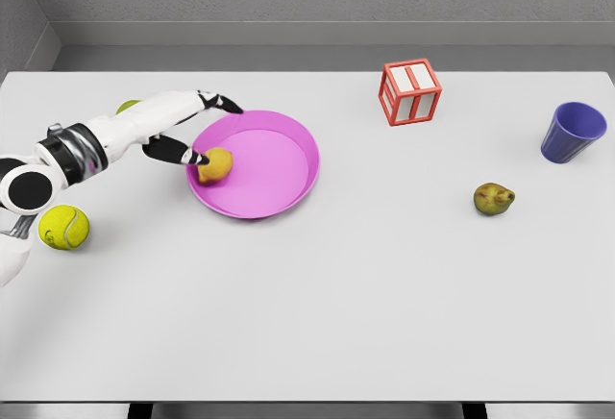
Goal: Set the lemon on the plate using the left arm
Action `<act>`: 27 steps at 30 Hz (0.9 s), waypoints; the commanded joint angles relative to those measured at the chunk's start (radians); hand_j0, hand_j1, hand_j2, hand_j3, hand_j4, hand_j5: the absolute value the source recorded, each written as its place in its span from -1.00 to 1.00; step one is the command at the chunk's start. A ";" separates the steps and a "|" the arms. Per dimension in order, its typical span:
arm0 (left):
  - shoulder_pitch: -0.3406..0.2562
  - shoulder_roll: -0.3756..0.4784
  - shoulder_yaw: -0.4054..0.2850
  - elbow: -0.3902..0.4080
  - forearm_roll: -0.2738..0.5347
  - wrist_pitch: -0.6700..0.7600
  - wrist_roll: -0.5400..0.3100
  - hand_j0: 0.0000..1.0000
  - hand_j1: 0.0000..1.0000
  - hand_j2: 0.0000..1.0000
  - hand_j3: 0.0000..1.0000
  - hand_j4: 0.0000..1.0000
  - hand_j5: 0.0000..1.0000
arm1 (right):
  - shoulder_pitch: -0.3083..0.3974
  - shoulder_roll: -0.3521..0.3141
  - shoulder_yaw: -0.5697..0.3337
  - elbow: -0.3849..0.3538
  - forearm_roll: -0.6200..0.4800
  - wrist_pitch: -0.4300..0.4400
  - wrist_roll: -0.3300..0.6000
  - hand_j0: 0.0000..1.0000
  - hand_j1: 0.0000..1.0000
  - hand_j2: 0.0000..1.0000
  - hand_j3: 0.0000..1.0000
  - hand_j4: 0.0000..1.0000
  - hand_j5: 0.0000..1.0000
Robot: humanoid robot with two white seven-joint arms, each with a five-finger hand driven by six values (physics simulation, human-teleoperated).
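The yellow lemon (215, 164) lies inside the pink plate (279, 164), against its left rim. My left hand (217, 134) reaches in from the left over that rim, just above and left of the lemon. Its fingers are spread: the dark thumb tip (197, 158) rests at the lemon's left side, while the other fingers (227, 105) stretch out over the plate's far-left edge, above the fruit. Nothing is enclosed in the hand. The right arm does not show.
A tennis ball (64, 227) sits near the left table edge below my forearm, and a green object (128, 106) peeks out behind it. A red-framed crate (410, 92), a purple cup (574, 133) and a brownish pear (494, 198) stand to the right.
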 commanded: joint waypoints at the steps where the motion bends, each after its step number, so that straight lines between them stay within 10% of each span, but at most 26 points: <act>1: 0.000 0.000 0.002 -0.005 0.002 0.000 0.002 0.98 0.98 0.98 0.98 0.98 0.98 | 0.000 0.000 0.000 0.000 0.000 0.000 0.001 1.00 1.00 1.00 1.00 1.00 1.00; 8: 0.011 0.031 0.031 -0.057 0.018 -0.120 0.002 1.00 1.00 1.00 1.00 1.00 1.00 | 0.000 0.000 0.000 0.000 0.000 0.000 0.000 1.00 1.00 1.00 1.00 1.00 1.00; 22: 0.258 0.172 0.396 -0.106 0.138 -0.502 -0.001 1.00 1.00 1.00 1.00 1.00 1.00 | 0.000 0.000 0.000 0.000 0.000 0.000 0.000 1.00 1.00 1.00 1.00 1.00 1.00; 27: 0.273 0.172 0.410 -0.105 0.135 -0.505 -0.001 1.00 1.00 1.00 1.00 1.00 1.00 | 0.000 0.000 0.000 0.000 0.000 0.000 0.000 1.00 1.00 1.00 1.00 1.00 1.00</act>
